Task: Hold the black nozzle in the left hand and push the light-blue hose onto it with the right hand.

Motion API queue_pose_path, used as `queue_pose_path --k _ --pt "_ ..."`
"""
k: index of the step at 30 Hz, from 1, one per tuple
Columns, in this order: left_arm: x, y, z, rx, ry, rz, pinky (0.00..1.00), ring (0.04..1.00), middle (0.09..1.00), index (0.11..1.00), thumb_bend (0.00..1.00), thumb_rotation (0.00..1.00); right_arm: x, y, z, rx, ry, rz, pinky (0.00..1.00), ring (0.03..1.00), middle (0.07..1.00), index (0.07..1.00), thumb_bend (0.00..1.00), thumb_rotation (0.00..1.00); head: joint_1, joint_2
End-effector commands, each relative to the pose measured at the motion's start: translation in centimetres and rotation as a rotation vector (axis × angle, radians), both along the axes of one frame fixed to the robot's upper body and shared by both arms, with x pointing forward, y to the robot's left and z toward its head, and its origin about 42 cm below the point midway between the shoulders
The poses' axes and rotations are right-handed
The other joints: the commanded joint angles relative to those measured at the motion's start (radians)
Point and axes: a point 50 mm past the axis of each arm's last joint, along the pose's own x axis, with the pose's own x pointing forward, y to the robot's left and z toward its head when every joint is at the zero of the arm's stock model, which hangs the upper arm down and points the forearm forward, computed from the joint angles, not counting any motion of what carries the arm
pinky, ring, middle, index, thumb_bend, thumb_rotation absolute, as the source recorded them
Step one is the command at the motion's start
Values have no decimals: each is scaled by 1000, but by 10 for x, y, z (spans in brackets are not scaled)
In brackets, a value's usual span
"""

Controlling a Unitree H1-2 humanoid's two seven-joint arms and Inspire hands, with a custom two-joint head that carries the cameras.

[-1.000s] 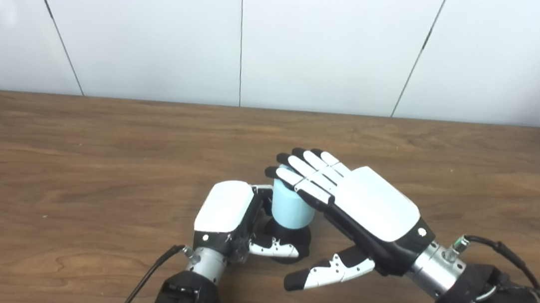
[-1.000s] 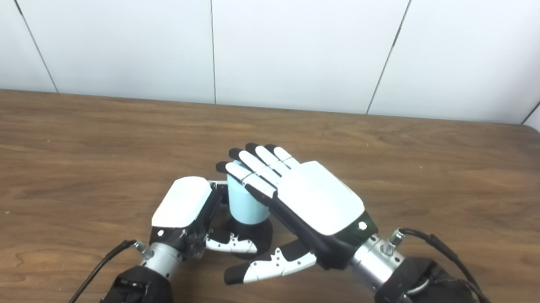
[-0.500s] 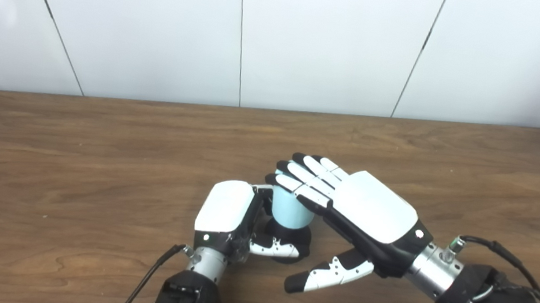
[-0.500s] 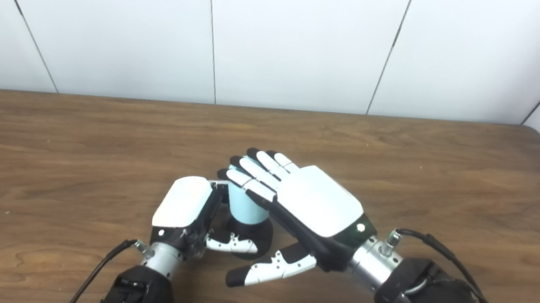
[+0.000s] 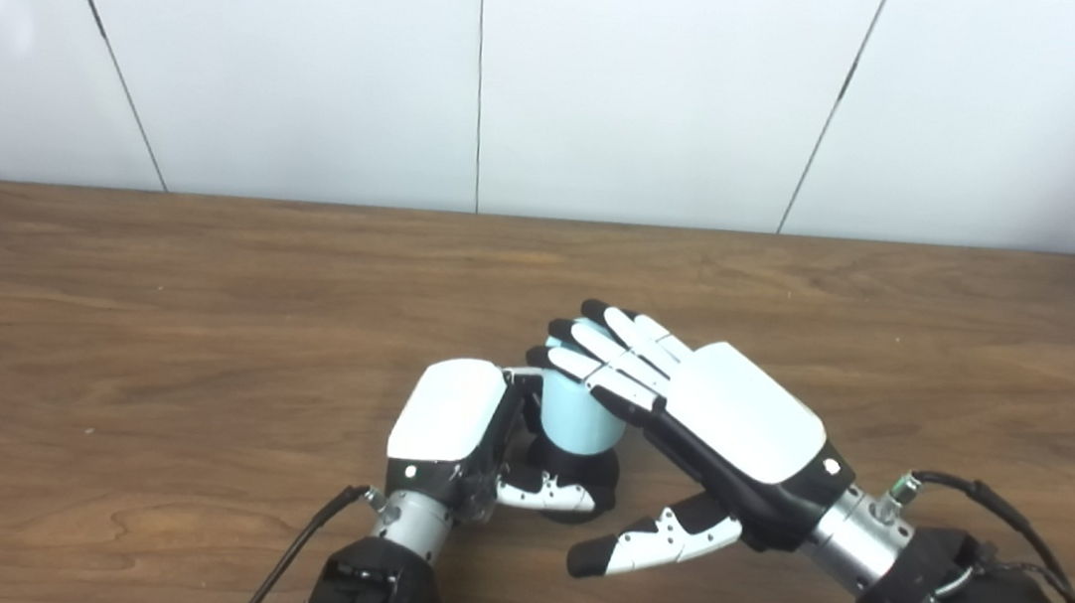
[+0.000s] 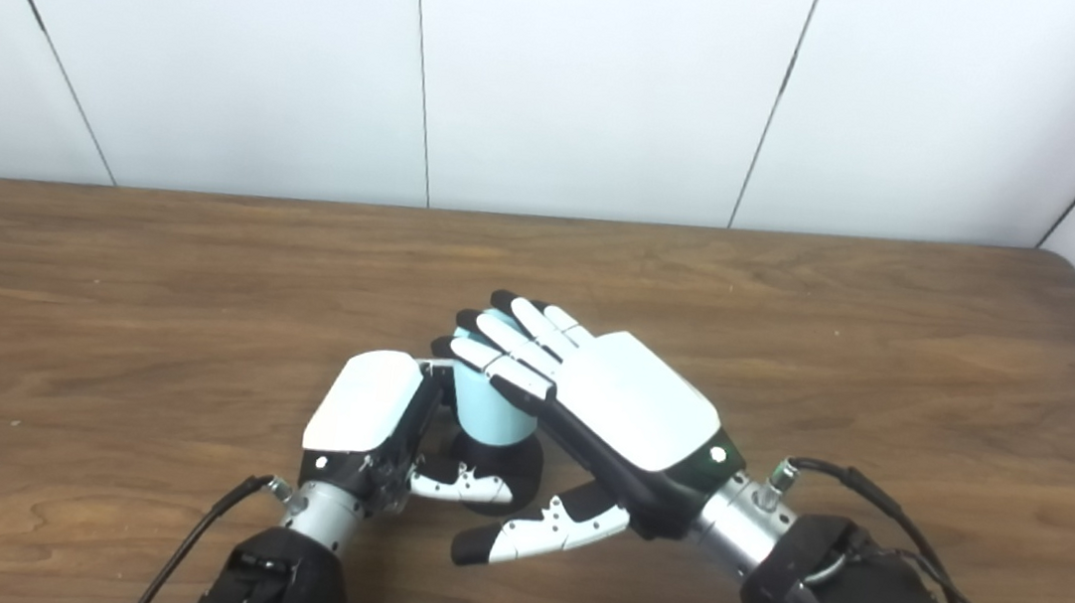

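Observation:
A short light-blue hose (image 5: 573, 417) stands upright on the black nozzle (image 5: 580, 466), which rests on the wooden table (image 5: 197, 306). My left hand (image 5: 449, 427) is shut on the black nozzle's base, its thumb wrapped across the front. My right hand (image 5: 705, 414) is open and lies flat over the hose, its fingers (image 5: 607, 349) stretched across the hose's top end, thumb hanging free below. The hose's top and the nozzle's upper part are hidden. In the right eye view the hose (image 6: 486, 411) shows between both hands.
White wall panels (image 5: 621, 81) close off the table's far edge. A black cable (image 5: 291, 555) trails from my left wrist, another (image 5: 1006, 506) from my right wrist.
My right hand has sunk a little and shifted slightly left over the hose's top. The hose stands as high on the nozzle as before. The left hand has not moved.

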Motion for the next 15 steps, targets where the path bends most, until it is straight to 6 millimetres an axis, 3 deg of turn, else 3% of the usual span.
queue_pose_path --k 1,15 --pt "2 3 -6 40 41 11 687 617 512 475 523 0 -2 -5 -20 -73 101 7 971 992 955 892 622 986 -1 1" --pt "1 6 -6 50 31 7 676 610 519 469 522 0 -10 -8 -38 -61 143 -8 962 985 956 897 599 977 -3 8"
